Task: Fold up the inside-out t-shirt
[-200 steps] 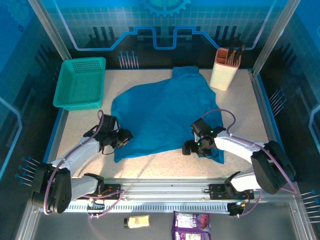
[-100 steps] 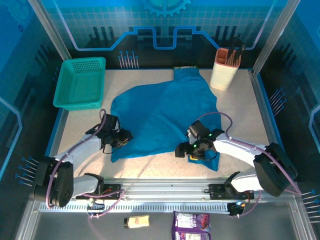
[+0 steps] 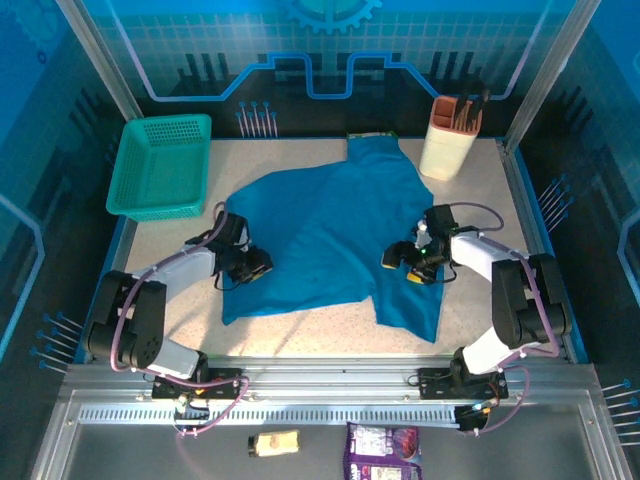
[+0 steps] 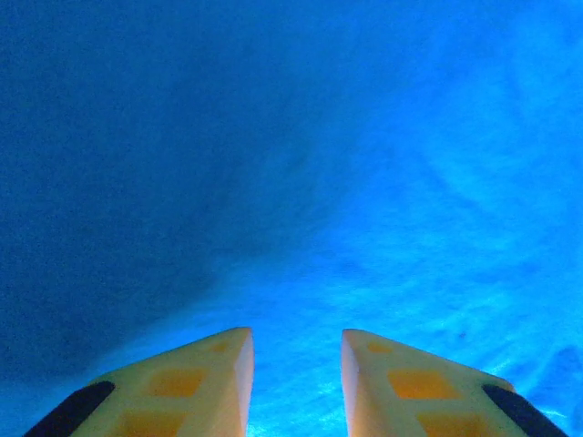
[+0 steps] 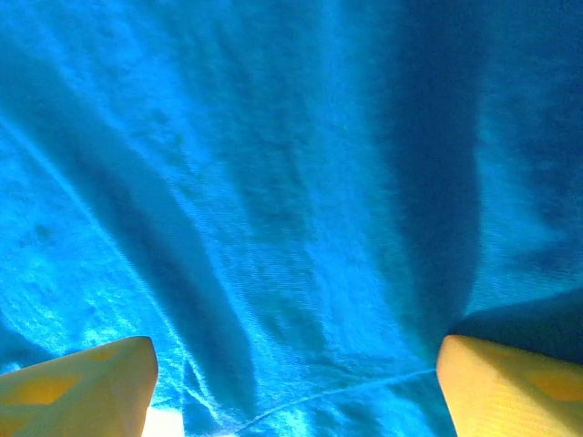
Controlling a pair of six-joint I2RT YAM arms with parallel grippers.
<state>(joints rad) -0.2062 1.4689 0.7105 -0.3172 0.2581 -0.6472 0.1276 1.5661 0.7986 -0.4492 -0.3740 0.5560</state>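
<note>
Blue-lit clear panels wall in a pale, speckled table [image 3: 480,200]. From the top camera, the inside-out t-shirt [image 3: 330,230] lies spread and rumpled over the middle of the table. One part reaches the far edge and a flap trails toward the near right. A teal mesh basket [image 3: 166,121] sits at the far left corner, apart from the cloth. A beige holder [image 3: 448,140] with dark utensils in it stands at the far right, just beside the shirt's far part. The left gripper [image 3: 258,268] sits low at the shirt's left edge, pointing right. The right gripper [image 3: 396,259] sits over the shirt's right side, pointing left. Two snack packets, a small pale one [image 3: 275,441] and a purple one [image 3: 383,452], lie in front of the metal rail at the near edge, off the table.

On the left wrist camera, the left gripper [image 4: 291,341] has its yellow fingers [image 4: 191,387] a narrow gap apart. The t-shirt [image 4: 364,182] lies close beyond them, shadowed on the left and bright on the right. I cannot tell whether a fold is pinched between the tips.

On the right wrist camera, the right gripper [image 5: 296,364] gapes wide, its fingers [image 5: 82,387] out at the lower corners and gripping nothing. The t-shirt [image 5: 273,182] runs in long soft folds between and beyond them, and a stitched seam crosses near the bottom.
</note>
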